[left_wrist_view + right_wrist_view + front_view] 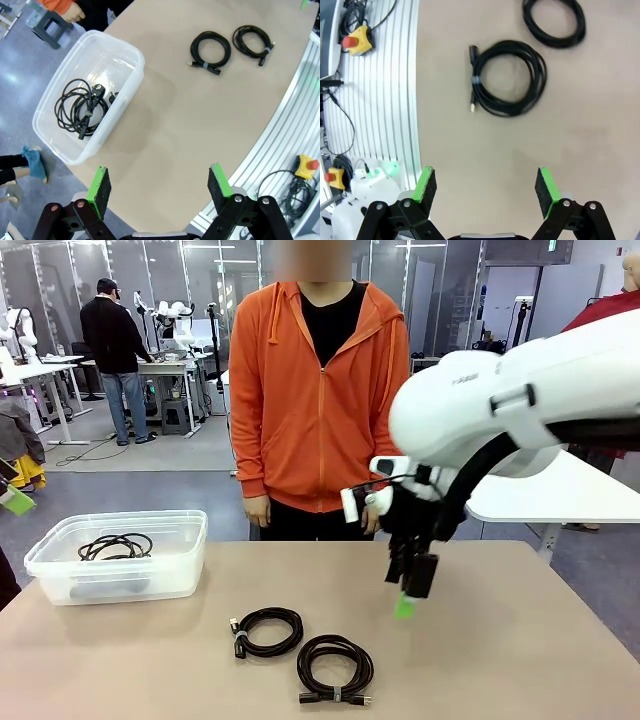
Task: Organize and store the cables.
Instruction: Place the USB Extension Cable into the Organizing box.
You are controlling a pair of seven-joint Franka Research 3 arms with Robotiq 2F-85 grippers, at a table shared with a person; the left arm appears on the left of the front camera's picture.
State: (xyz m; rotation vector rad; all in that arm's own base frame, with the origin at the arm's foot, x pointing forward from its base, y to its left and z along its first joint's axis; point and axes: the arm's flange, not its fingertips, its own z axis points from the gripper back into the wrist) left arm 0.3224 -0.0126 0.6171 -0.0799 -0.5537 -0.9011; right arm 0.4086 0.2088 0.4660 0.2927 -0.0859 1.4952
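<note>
Beige and broad, the surface (pixel 520 660) carries two loose cables, and we see the right tool (pixel 485 184) held over it with its jaws spread wide and nothing between them. The nearer coil (pixel 539 75) lies ahead of its fingertips, and the second coil (pixel 555 44) lies just beyond that one. We find the left tool (pixel 160 182) likewise wide open and empty, high over the surface's edge, with a clear bin (pixel 137 65) ahead of it and to the left in its own view, holding a third cable (pixel 75 107), loosely coiled.
</note>
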